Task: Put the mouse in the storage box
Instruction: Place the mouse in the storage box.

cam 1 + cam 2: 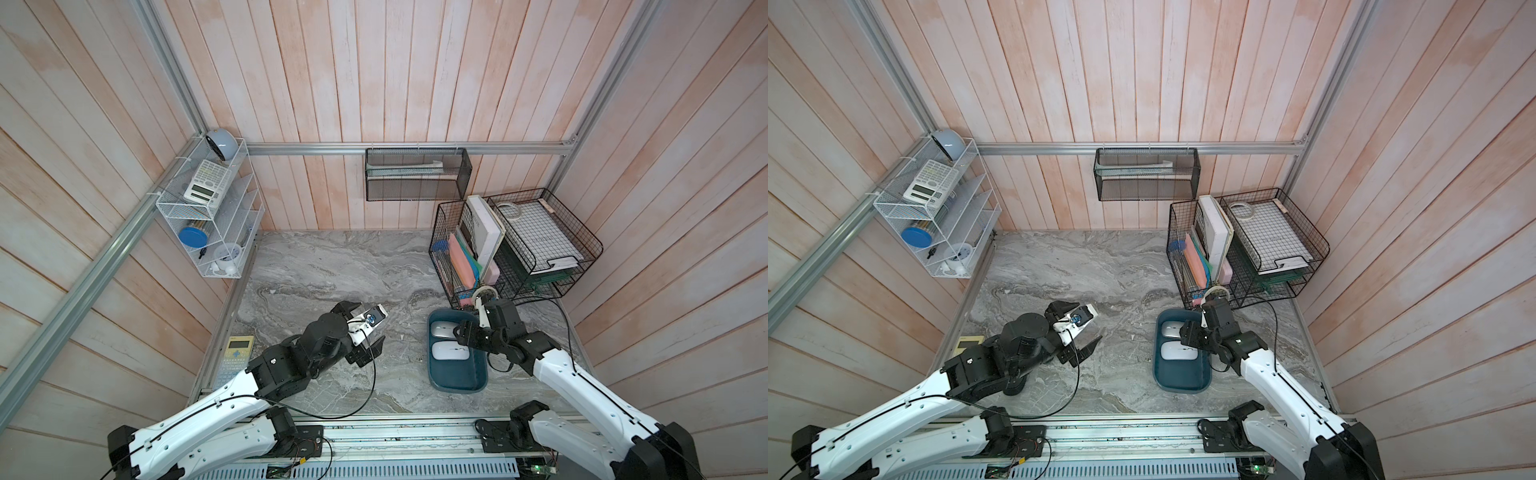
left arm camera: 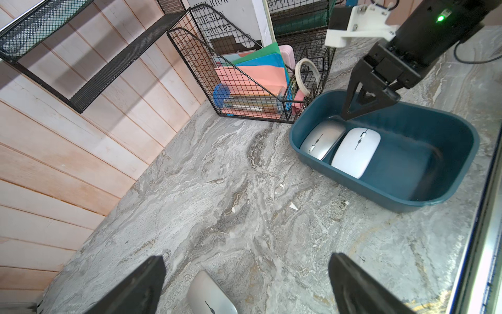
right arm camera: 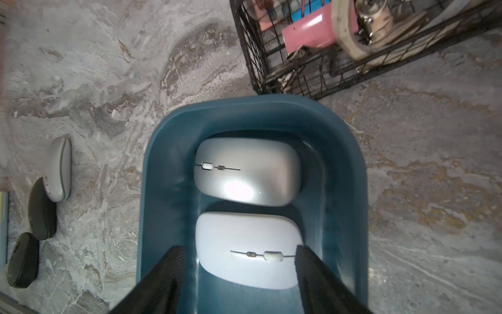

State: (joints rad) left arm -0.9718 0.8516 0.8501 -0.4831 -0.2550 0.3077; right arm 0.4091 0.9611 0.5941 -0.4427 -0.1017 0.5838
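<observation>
The teal storage box sits at the right of the marble table. Inside it a silver mouse and a white mouse lie side by side. My right gripper hangs inside the box, open, its jaws standing either side of the white mouse, with a gap at one jaw. Another silver mouse lies on the table. My left gripper is wide open high above the table; both top views hide this mouse.
Black wire baskets with folders and paper stand right behind the box, with a tape roll at their front. A yellow calculator lies at the table's left edge. A white wire rack and a mesh basket hang on the walls.
</observation>
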